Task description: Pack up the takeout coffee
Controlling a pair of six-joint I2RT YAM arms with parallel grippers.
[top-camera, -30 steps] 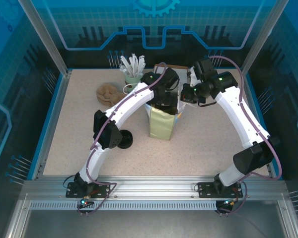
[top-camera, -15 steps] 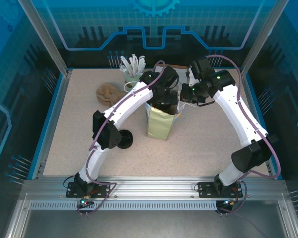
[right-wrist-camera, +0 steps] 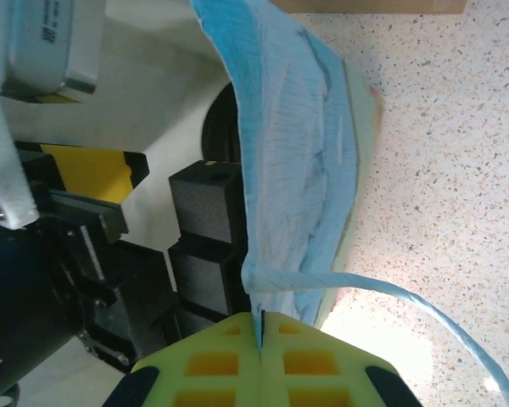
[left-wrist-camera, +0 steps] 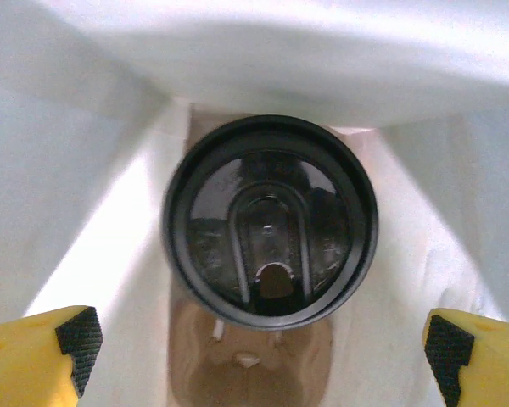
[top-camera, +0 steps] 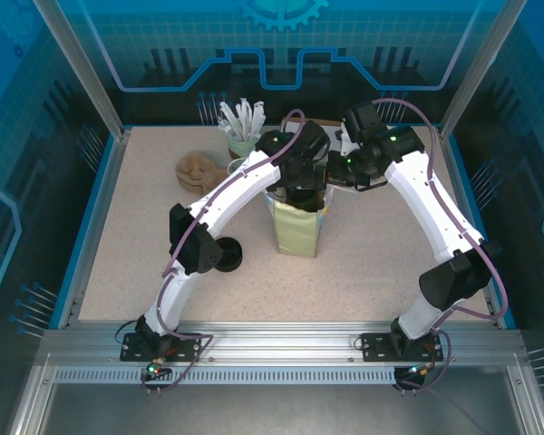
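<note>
At the middle of the table [top-camera: 372, 263], the paper bag [top-camera: 296, 227] stood upright with both arms bent over its mouth. Through the left wrist camera I looked straight down into the bag, its white inner walls [left-wrist-camera: 93, 195] sloping in on each side, and the takeout coffee [left-wrist-camera: 269, 220] sat upright at the bottom, its round black lid facing me. The left gripper [left-wrist-camera: 261, 343] hung above it, released, its yellow fingers spread wide to either edge of the frame and touching neither cup nor paper. The right gripper [right-wrist-camera: 261, 326] was clenched on the top edge of the bag [right-wrist-camera: 297, 153], the paper pinched in the thin seam between its two pads. Farther back on the table I could see a cup of white sticks [top-camera: 242, 122] and a brown lump [top-camera: 198, 169], and beside the left arm a squat black stack [top-camera: 227, 256].
</note>
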